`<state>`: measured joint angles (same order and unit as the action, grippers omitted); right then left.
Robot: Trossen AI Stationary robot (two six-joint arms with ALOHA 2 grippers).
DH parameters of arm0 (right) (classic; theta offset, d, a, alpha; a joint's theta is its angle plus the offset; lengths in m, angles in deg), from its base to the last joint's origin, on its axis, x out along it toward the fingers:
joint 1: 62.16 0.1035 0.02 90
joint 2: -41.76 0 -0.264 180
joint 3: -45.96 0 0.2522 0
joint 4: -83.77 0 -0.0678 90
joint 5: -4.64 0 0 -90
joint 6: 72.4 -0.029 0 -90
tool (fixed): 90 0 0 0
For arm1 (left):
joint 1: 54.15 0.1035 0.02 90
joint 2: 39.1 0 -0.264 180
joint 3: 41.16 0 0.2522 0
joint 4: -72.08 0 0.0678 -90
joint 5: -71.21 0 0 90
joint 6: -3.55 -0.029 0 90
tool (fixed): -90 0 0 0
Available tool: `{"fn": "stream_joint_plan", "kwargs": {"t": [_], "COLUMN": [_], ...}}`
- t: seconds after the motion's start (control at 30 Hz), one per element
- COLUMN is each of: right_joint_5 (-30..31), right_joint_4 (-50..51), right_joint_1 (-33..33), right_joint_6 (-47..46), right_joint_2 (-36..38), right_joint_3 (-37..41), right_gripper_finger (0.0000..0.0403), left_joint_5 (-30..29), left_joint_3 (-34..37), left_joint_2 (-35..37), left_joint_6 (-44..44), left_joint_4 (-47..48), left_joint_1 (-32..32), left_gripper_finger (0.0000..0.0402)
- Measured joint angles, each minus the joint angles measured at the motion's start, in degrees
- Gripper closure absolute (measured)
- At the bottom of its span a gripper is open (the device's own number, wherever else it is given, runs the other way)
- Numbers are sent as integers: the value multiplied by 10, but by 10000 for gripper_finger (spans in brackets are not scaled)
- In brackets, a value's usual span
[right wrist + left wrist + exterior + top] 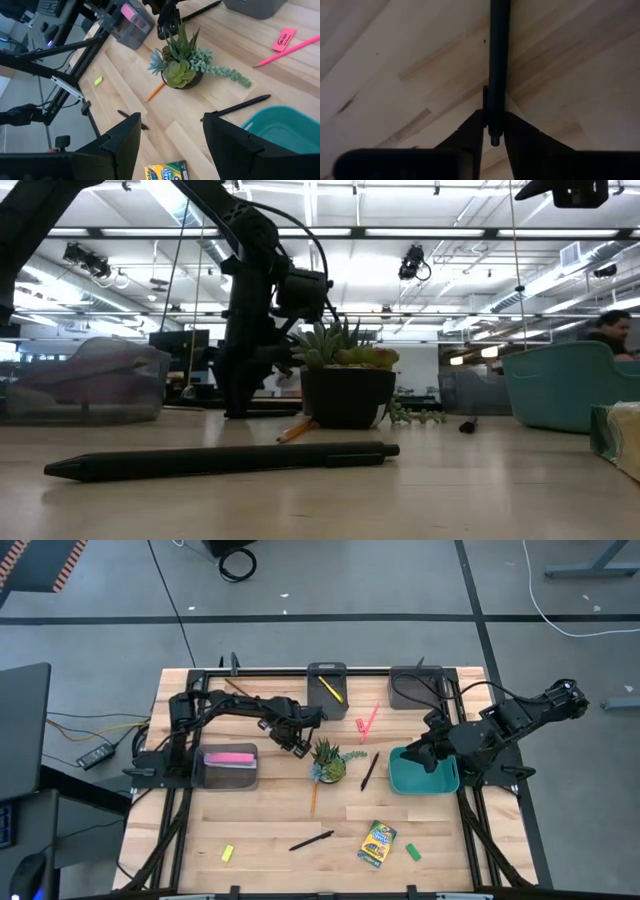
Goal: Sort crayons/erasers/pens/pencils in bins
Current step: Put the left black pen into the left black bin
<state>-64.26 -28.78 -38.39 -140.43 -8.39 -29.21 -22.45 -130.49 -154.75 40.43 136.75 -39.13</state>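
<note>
My left gripper [297, 740] points down at the table just left of the potted plant [328, 762] and is shut on a black pen [498, 60], which also shows in the right wrist view as a black pen [200, 11]. My right gripper [170, 135] hangs open with nothing between its fingers over the teal bin [423, 780]. Loose on the wood lie two more black pens [311, 840] [369, 772], an orange pencil [313, 798], a pink pencil [370, 720], the crayon box [377, 843], and yellow [227, 853], green [413, 852] and pink [360, 725] erasers. My left gripper pinches the black pen near its clip end [494, 131] between its two fingers. The fingers come from above, pointing down, and lie across the pen. The rest of the pen runs out over the wood toward the far bins; whether it rests on the table I cannot tell.
A dark narrow bin [327, 683] at the far edge holds a yellow pen [330, 690]. A grey bin [415, 687] stands at the far right. The left grey bin [230, 765] holds a long pink bar. The plant stands close beside my left gripper.
</note>
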Motion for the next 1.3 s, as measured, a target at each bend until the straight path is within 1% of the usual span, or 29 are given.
{"fn": "stream_joint_plan", "kwargs": {"t": [0.1, 0.3, 0.37, 0.43, 0.5, 0.67, 0.83, 0.97, 1.07, 1.13, 1.2, 1.3], "right_joint_5": [0, 0, 0, 0, 0, 6, 18, 18, 18, 18, 19, 29], "right_joint_4": [0, 0, 0, 0, 1, 4, 4, 4, 4, 5, 7, 8], "right_joint_1": [0, 0, 0, 0, 0, 0, 0, 0, 0, 0, 0, 0], "right_joint_6": [-1, 1, 1, 3, 5, 6, 6, 6, 6, 6, 7, 8], "right_joint_2": [0, 0, 0, 0, 0, 0, 0, 0, 0, 0, 0, 0], "right_joint_3": [0, 0, 0, 0, 0, 0, 0, 0, 0, 0, 0, 0], "right_gripper_finger": [181, 181, 181, 181, 181, 181, 181, 181, 181, 181, 181, 181], "left_joint_5": [1, 6, 12, 2, -4, -2, 6, 15, 21, 38, 66, 79], "left_joint_3": [0, -1, 0, 1, 3, 2, 1, 1, 1, 1, 1, 1], "left_joint_2": [-1, 1, 6, 13, 26, 63, 107, 147, 167, 172, 173, 163], "left_joint_6": [0, -1, -16, -34, -46, -59, -26, 7, 10, 10, 5, -4], "left_joint_4": [0, 6, 14, 26, 50, 74, 52, 15, 13, 10, 7, -1], "left_joint_1": [6, 21, 24, 24, 26, 32, 54, 77, 94, 104, 111, 102], "left_gripper_finger": [355, 353, 346, 344, 350, 380, 399, 396, 398, 397, 385, 355]}}
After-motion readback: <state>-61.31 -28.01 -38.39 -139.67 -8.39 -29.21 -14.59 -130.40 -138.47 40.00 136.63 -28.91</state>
